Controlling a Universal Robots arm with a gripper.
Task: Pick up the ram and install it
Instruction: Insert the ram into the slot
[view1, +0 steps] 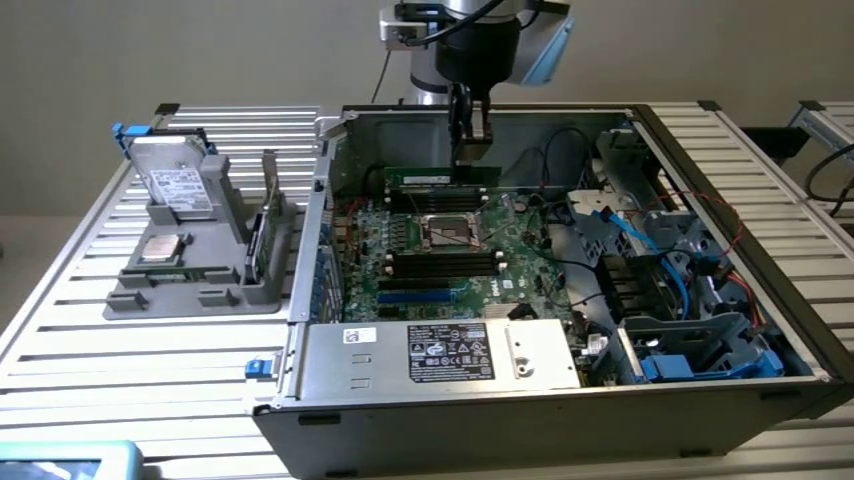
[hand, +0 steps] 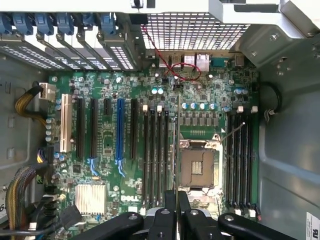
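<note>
hand (view1: 470, 158) clamped shut on the ram (view1: 441, 177), stick hanging right under it, long axis parallel to the black slots (hand: 155, 150) beneath.

We see our one arm (view1: 475, 45) reaching straight down, its wrist upright and the tool (view1: 470, 152) pointing downward. The tool's two slim dark fingers (hand: 170, 212) stand close together and parallel, pinched from both sides on the top edge of the ram (view1: 441, 178), which hangs level just beneath the fingertips, held clear in the air.
</note>
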